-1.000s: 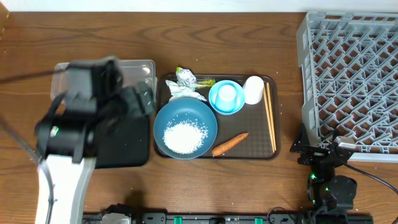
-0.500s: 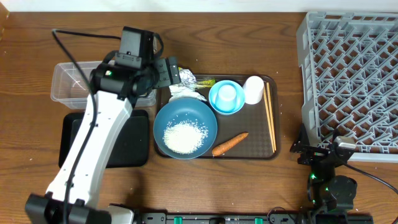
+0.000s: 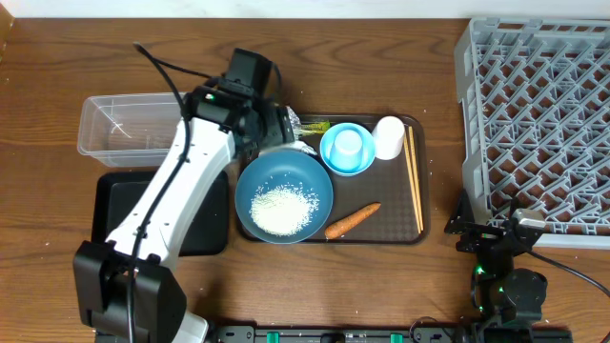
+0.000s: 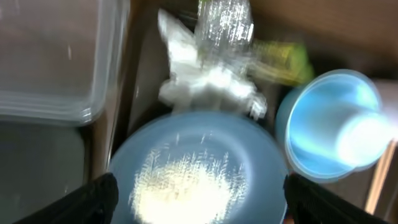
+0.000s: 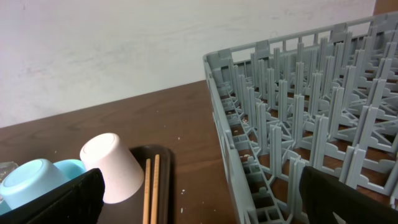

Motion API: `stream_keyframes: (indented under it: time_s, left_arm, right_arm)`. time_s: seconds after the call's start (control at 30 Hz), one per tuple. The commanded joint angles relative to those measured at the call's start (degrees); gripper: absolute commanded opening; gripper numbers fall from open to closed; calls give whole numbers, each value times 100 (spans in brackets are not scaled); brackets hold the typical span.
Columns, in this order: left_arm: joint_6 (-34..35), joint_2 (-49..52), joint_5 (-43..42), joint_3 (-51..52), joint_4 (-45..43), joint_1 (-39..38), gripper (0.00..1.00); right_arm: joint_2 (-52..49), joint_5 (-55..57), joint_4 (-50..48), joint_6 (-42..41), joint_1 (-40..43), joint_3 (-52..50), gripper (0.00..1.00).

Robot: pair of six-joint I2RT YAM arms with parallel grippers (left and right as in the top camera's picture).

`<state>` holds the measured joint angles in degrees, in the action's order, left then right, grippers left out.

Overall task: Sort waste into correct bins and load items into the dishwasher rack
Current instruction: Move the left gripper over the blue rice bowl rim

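Observation:
My left gripper (image 3: 278, 131) hovers open over the back left of the brown tray, above the crumpled white tissue (image 4: 205, 87) and foil wrapper (image 4: 227, 25), holding nothing. Its dark fingers (image 4: 93, 199) frame the big dark-blue bowl (image 3: 284, 198) with the rice (image 4: 193, 180) in it. A pale-blue cup (image 3: 349, 143) sits in the small light-blue bowl (image 3: 329, 152). Beside them stand the white cup (image 3: 389, 136) and chopsticks (image 3: 414, 181). The carrot (image 3: 353, 219) lies at the tray's front. My right gripper (image 5: 202, 205) rests open by the grey rack (image 3: 543, 124).
The clear tub (image 3: 129, 124) stands at the back left. In front of it lies the black tray (image 3: 114, 205), partly under my left arm. All the dishes sit on the brown serving tray (image 3: 381, 233). The rack's near wall (image 5: 230, 143) is close to my right gripper.
My left arm has swung right and away, from over the black tray and tub to the tissue and foil. Its jaws have narrowed a little. The right arm has not moved.

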<state>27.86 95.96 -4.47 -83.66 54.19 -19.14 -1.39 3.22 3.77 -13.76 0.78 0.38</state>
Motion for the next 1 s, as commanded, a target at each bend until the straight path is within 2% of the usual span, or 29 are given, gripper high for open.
stream_keyframes:
  time_s: [0.0, 0.13, 0.27, 0.47, 0.8, 0.97]
  left_arm:
    - [-35, -17, 70, -101, 391, -247, 80]
    - [-35, -31, 72, -101, 822, -688, 68]
    - [-28, -50, 319, -101, 1272, -1274, 68]
    - [120, -50, 518, -94, 1808, -2031, 68]
    - [332, -50, 518, -90, 1707, -2885, 69]
    - [332, -50, 516, -90, 1716, -2909, 79]
  right_arm:
    - [24, 17, 26, 74, -90, -7, 99]
    - [24, 17, 26, 74, -90, -7, 99]
    - [24, 17, 26, 74, -90, -7, 99]
    - [24, 17, 26, 74, -90, -7, 99]
    - [24, 17, 26, 74, -90, -7, 99]
    - [24, 17, 26, 74, -90, -7, 99]
